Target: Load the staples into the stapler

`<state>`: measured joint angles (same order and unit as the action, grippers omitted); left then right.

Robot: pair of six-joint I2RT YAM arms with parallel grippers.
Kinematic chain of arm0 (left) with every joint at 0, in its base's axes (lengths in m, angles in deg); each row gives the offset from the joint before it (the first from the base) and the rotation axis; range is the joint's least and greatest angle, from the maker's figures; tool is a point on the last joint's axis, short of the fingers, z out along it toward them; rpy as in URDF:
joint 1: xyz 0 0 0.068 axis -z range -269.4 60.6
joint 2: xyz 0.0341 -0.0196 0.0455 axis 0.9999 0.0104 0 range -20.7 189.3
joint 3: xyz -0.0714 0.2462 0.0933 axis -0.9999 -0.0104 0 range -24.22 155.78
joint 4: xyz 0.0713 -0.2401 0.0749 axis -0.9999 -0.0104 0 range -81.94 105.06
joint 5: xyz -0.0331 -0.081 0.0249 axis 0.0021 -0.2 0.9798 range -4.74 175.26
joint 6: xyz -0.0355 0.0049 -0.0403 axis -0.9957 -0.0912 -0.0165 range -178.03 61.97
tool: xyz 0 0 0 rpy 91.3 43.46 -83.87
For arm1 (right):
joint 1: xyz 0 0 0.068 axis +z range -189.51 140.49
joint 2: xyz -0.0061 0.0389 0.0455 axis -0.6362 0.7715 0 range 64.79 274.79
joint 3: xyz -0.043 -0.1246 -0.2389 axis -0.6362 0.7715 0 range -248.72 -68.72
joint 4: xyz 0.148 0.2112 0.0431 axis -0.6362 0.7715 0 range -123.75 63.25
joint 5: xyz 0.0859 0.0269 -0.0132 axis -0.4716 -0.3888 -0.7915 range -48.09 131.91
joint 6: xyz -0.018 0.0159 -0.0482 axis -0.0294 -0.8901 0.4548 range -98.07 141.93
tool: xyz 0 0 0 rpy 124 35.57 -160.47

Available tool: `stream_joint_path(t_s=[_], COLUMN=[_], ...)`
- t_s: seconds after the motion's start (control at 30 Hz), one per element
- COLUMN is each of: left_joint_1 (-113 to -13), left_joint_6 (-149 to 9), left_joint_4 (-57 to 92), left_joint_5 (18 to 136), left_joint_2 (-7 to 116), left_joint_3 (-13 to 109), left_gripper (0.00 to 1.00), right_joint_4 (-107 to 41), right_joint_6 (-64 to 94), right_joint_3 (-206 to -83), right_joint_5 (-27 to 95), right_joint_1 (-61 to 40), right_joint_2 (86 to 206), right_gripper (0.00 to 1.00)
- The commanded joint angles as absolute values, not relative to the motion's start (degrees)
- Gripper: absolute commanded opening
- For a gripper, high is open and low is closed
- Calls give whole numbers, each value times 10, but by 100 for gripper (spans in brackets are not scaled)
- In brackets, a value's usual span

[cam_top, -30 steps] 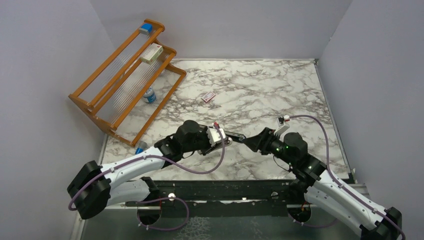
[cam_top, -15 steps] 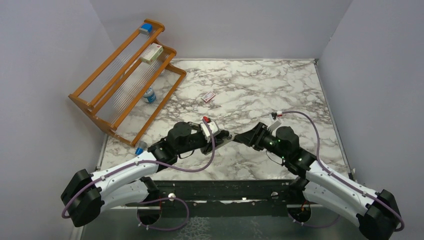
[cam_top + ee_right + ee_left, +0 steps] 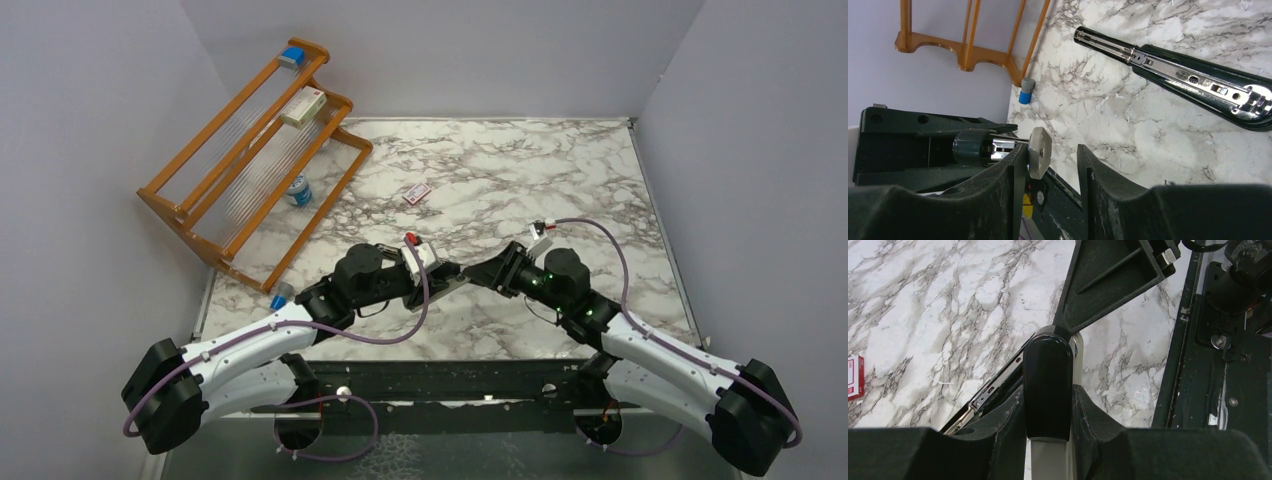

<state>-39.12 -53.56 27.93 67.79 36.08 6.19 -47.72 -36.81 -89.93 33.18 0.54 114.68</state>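
found slim black desk stapler [image 3: 1048, 380] lying on worktop, swung open with silver rail [image 3: 1193, 80] bared; separate black-and-grey thing clamped in left tool, long axis running across toward right tool [image 3: 1050, 148]. found right tool just beside its tip, jaws apart around a small silver-grey rounded plate [image 3: 1040, 152], nothing gripped. located red-and-white staple packet [image 3: 417, 193] well apart on far marble worktop [image 3: 520, 170]. versus a second ago: right arm shifted leftward, nearer the stapler.
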Motion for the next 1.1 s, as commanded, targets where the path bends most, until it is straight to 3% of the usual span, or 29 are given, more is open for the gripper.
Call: stream_joint_path(t_s=[0.0,0.3,0.53,0.67,0.87,1.07], left_joint_1=[-389,-389,-389,-389,-389,-389], left_joint_6=[-544,-544,-547,-544,-523,-532], left_joint_4=[343,358,374,377,369,265], left_joint_5=[662,660,673,710,787,842], left_joint_2=[352,365,347,288,135,16], left_joint_3=[73,78,77,77,32,5], left_gripper=[0,0,0,0,0,0], right_joint_4=[-512,-552,-537,-495,-578,-521], right_joint_6=[-372,-371,-361,-372,-425,-409], right_joint_3=[-905,-913,-912,-874,-778,-798], right_joint_5=[315,281,296,353,341,364], right_joint_1=[4,4,4,1,-11,-11], right_joint_2=[1161,1201,1198,1177,1138,1094], right_gripper=[41,34,2,1,1,1])
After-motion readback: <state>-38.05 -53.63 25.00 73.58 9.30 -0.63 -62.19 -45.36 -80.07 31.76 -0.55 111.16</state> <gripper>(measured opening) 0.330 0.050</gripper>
